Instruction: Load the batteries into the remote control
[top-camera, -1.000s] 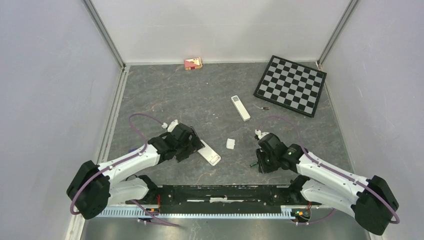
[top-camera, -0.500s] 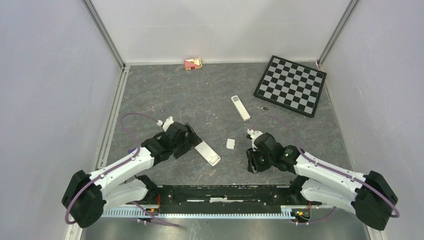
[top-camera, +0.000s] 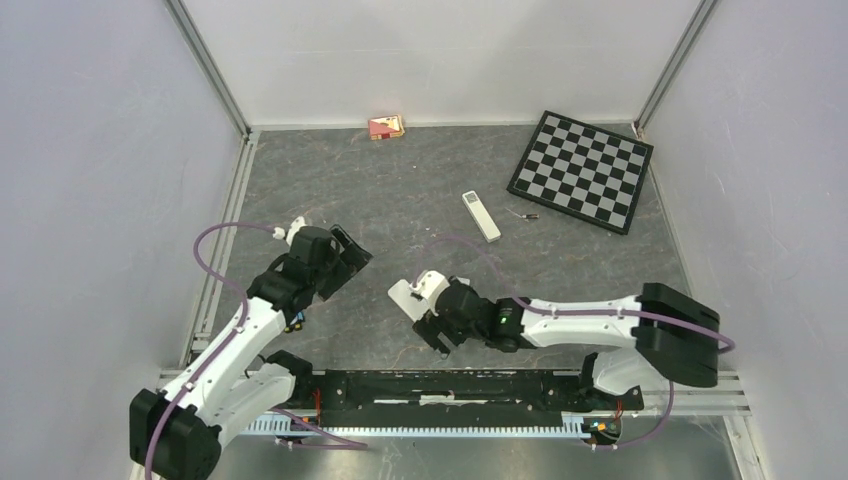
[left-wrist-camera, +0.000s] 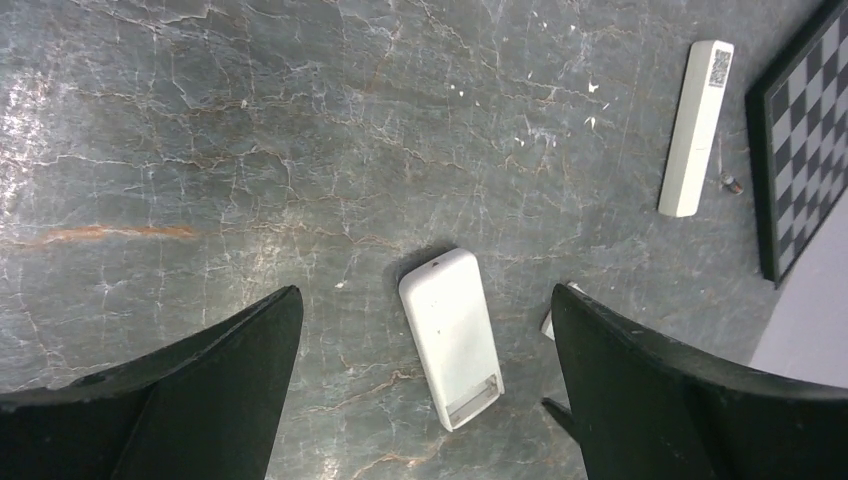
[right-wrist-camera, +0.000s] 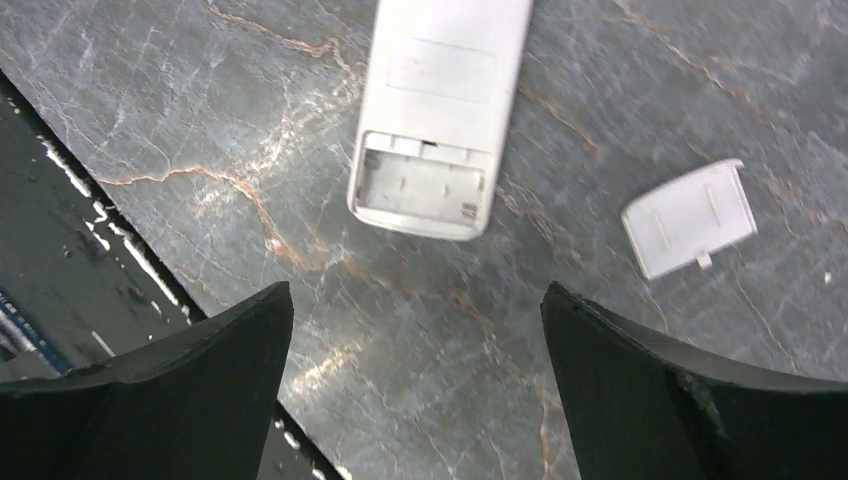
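Observation:
The white remote control (right-wrist-camera: 440, 95) lies back up, its battery bay (right-wrist-camera: 425, 188) uncovered with no battery showing in it. The loose cover (right-wrist-camera: 688, 217) lies just right of it. My right gripper (right-wrist-camera: 415, 290) hangs open above the floor just short of the bay end, holding nothing; in the top view it (top-camera: 432, 330) hides most of the remote (top-camera: 402, 294). From above and to the left, my open left gripper (left-wrist-camera: 425, 295) looks down on the same remote (left-wrist-camera: 450, 335). One battery (top-camera: 527, 214) lies by the chessboard, also seen as a dark speck (left-wrist-camera: 730, 183).
A second, slimmer white remote (top-camera: 481, 215) lies mid-table. The chessboard (top-camera: 580, 170) sits at the back right and a small red box (top-camera: 386, 127) against the back wall. The black base rail (right-wrist-camera: 60, 220) runs close to the remote's bay end.
My right arm swung left across the table to the remote and its jaws opened wide. My left gripper drew back up and to the left, off the remote.

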